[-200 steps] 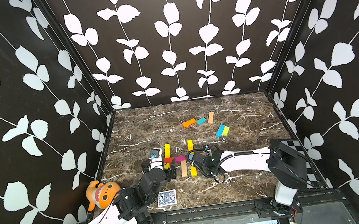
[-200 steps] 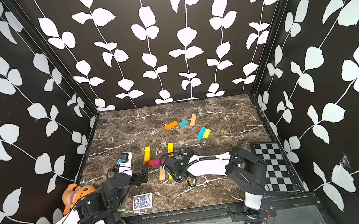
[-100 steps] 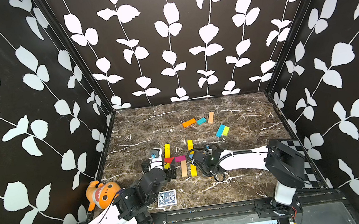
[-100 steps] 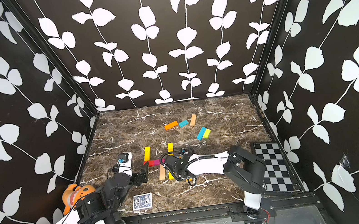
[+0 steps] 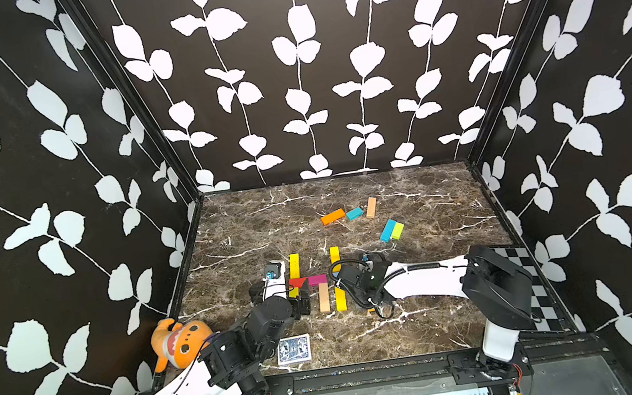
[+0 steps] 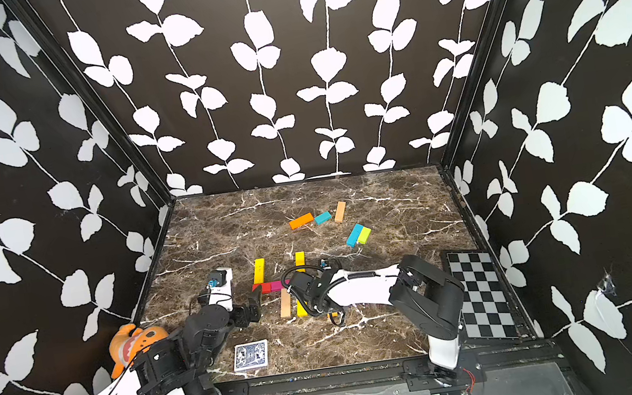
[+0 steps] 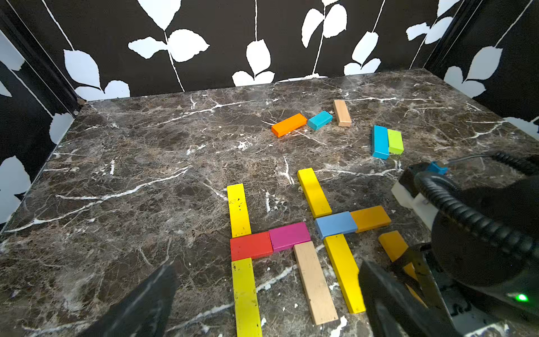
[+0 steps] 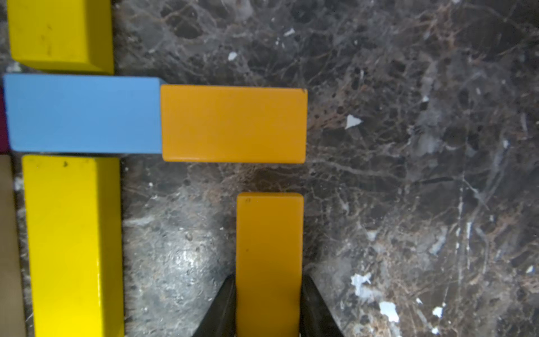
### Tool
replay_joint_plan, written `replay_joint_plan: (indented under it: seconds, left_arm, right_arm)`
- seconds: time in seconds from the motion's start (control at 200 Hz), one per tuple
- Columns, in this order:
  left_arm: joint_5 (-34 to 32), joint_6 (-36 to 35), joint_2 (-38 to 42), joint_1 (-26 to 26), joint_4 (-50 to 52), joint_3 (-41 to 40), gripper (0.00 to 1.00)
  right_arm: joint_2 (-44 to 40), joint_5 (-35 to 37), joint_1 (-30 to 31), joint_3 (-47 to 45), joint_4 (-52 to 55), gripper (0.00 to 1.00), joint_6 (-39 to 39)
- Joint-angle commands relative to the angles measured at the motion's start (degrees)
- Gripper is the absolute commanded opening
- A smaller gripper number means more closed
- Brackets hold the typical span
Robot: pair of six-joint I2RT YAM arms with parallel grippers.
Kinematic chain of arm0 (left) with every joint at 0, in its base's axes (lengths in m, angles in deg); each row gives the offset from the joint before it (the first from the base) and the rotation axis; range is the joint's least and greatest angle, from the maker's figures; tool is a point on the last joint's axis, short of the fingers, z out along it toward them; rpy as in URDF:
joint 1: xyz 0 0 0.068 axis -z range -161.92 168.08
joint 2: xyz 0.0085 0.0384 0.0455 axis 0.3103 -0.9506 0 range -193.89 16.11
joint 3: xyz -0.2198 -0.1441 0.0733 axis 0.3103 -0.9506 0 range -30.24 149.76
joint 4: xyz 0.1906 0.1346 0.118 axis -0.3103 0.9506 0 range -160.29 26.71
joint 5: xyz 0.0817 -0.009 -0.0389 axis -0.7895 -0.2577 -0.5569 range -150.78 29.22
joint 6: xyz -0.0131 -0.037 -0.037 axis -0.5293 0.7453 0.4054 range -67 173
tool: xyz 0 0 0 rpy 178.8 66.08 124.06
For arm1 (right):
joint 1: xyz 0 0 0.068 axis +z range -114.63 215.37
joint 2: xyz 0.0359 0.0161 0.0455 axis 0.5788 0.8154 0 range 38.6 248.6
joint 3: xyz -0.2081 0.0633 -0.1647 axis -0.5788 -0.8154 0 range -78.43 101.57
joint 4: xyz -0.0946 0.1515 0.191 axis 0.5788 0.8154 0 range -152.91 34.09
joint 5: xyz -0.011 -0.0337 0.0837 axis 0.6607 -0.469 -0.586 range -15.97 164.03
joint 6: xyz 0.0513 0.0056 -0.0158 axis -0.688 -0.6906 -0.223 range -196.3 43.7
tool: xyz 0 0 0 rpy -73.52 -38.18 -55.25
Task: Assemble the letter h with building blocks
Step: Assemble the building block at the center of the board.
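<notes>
Two groups of building blocks lie near the front. One is a five-bar h: two yellow stem bars (image 7: 238, 210), a red (image 7: 250, 245) and magenta (image 7: 288, 235) crossbar, and a tan leg (image 7: 315, 283). Beside it, a second letter h has a yellow stem (image 8: 67, 245), a blue bar (image 8: 83, 113) and an orange crossbar piece (image 8: 233, 124). My right gripper (image 8: 268, 309) is shut on a dark orange bar (image 8: 268, 248). This bar lies on the table below the crossbar's end, a small gap apart. My left gripper (image 7: 262, 306) is open over the first h's lower end and holds nothing.
Loose orange (image 5: 332, 216), teal (image 5: 354, 213), tan (image 5: 371, 207), blue (image 5: 388, 230) and green (image 5: 397, 230) blocks lie toward the back right. A playing card (image 5: 294, 349) lies near the front edge. An orange plush toy (image 5: 183, 343) sits front left and a checkerboard (image 5: 527, 282) at the right.
The right arm's elbow has drifted slightly left. The dark orange bar has moved slightly with the right gripper. The other blocks and the left arm have not visibly moved.
</notes>
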Motion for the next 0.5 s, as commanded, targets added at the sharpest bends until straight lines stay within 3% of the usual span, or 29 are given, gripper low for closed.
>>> replay_joint_plan:
  seconds: [0.0, 0.495]
  left_arm:
    - [-0.6, -0.3, -0.2, -0.2, 1.0, -0.4, 0.99]
    - [-0.8, -0.3, -0.7, -0.2, 0.9, -0.4, 0.99]
  right_arm:
    - [0.9, 1.6, -0.5, 1.4, 0.5, 0.32, -0.1]
    - [1.7, 1.4, -1.4, 2.1, 0.5, 0.33, 1.0]
